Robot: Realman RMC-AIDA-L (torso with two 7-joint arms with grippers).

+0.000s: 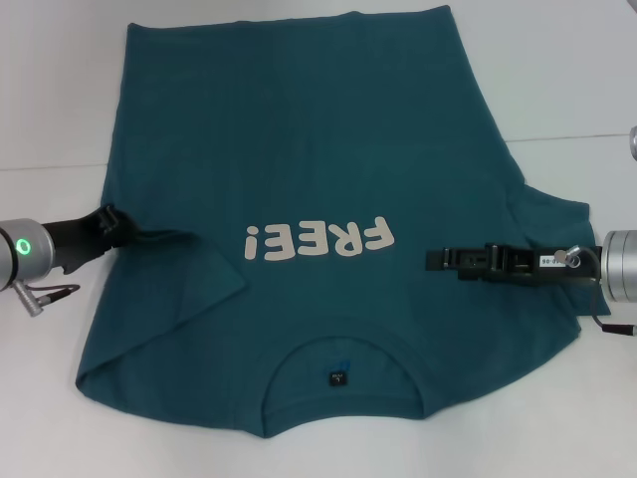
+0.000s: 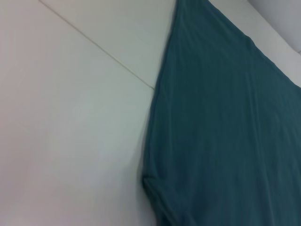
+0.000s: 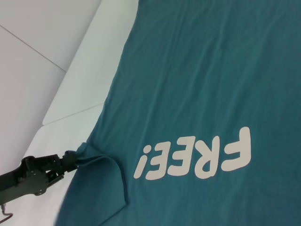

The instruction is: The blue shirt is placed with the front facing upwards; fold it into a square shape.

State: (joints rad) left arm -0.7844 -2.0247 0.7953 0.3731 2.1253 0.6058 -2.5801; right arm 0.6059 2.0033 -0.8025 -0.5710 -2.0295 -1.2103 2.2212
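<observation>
Left end effector (image 1: 117, 225) pinching blue shirt (image 1: 318, 149) sleeve | right end effector (image 1: 438, 259) over shirt, grip unclear | white table (image 1: 50, 90)

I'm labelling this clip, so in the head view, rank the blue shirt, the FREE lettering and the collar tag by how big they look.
1. the blue shirt, largest by far
2. the FREE! lettering
3. the collar tag, smallest
</observation>
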